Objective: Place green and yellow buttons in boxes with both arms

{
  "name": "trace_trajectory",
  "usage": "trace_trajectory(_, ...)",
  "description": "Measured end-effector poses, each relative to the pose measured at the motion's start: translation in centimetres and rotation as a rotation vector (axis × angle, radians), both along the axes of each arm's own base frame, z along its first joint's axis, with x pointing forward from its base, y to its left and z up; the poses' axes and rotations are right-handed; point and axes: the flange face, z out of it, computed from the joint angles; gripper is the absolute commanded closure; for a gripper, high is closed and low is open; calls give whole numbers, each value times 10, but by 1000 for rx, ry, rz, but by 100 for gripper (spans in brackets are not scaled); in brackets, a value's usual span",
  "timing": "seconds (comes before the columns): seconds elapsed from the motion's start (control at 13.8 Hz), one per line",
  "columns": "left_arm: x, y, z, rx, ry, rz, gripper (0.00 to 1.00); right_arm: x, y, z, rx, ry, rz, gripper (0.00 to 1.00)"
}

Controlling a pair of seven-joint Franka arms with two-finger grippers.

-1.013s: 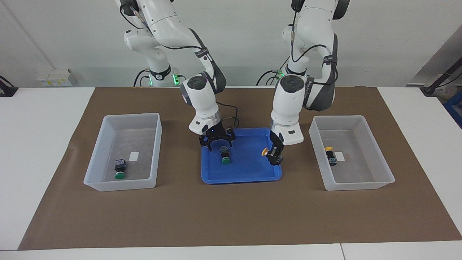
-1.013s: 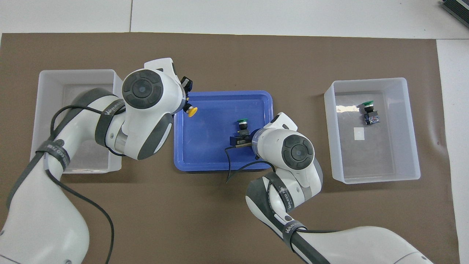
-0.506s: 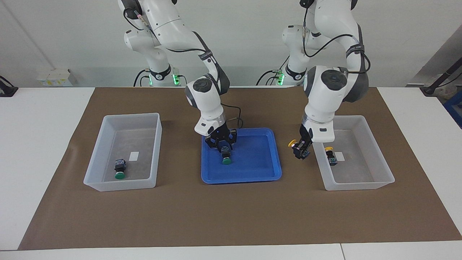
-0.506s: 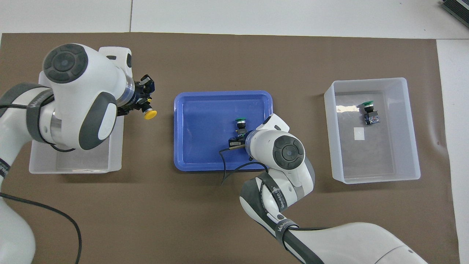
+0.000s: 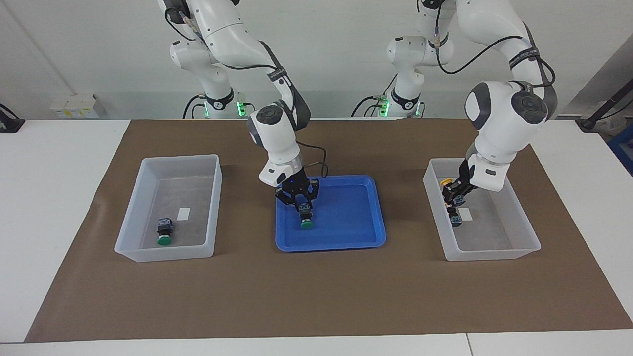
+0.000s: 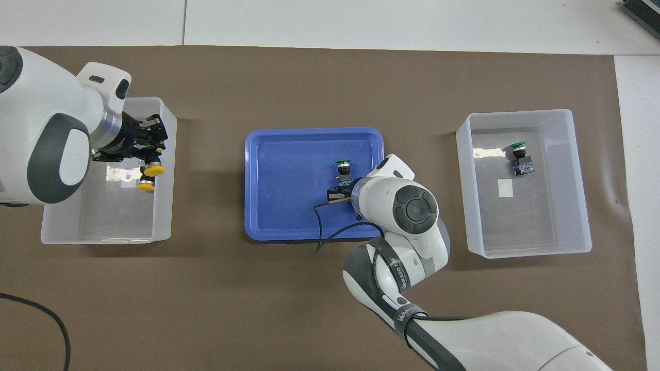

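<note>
Two buttons are in my grip: my left tool (image 5: 452, 194) clamps a yellow button (image 6: 153, 169) over its bin (image 5: 524, 232), and my right tool (image 5: 302, 206) is closed on a green button (image 5: 306, 223) in the blue tray (image 5: 346, 241).

The two boxes (image 5: 168, 207) (image 5: 482, 210) look like translucent white plastic, smooth and faintly glossy — the floor of one (image 6: 526, 180) catches a bright glare. The tray (image 5: 330, 237) is opaque blue plastic with a soft sheen. Under them lies a brown mat (image 5: 316, 296), matt and paper-like, on a smooth white table (image 5: 49, 198). Both arms (image 5: 277, 133) (image 5: 499, 118) have glossy white shells with dark matt joint bands; their cables (image 6: 31, 309) are black and rubbery.
</note>
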Motion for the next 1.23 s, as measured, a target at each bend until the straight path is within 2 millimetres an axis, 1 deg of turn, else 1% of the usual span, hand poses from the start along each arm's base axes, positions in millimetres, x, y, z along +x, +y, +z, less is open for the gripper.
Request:
trace_trajectory(0.07, 0, 14, 0, 0, 6, -43, 97, 4, -7, 11, 3, -9, -13, 100)
trace_trajectory(0.14, 0, 28, -1, -1, 10, -80, 97, 9, -19, 25, 0, -8, -31, 100)
trace_trajectory(0.29, -1, 51, -2, -5, 23, -148, 92, 18, -58, 65, -18, 4, -73, 100)
trace_trajectory(0.43, -3, 65, -1, -9, 38, -181, 84, 22, -94, 101, -33, 2, -103, 100)
trace_trajectory(0.51, -3, 69, 5, -10, 44, -191, 84, 22, -110, 113, -43, 4, -111, 100)
trace_trajectory(0.58, -3, 71, 14, -12, 50, -201, 78, 22, -127, 122, -55, 10, -114, 100)
trace_trajectory(0.65, -3, 73, 26, -13, 55, -210, 73, 23, -145, 129, -69, 20, -113, 100)
trace_trajectory(0.8, -4, 83, 45, -16, 58, -219, 57, 24, -186, 136, -104, 42, -92, 100)
trace_trajectory(0.94, -5, 96, 53, -17, 55, -227, 47, 26, -230, 137, -134, 61, -64, 100)
trace_trajectory(1.01, -6, 100, 54, -18, 55, -229, 39, 26, -248, 134, -146, 73, -49, 100)
trace_trajectory(1.16, -5, 102, 57, -17, 50, -233, 34, 24, -283, 126, -166, 84, -23, 100)
trace_trajectory(1.23, -5, 102, 59, -16, 46, -234, 33, 22, -303, 120, -176, 92, -8, 100)
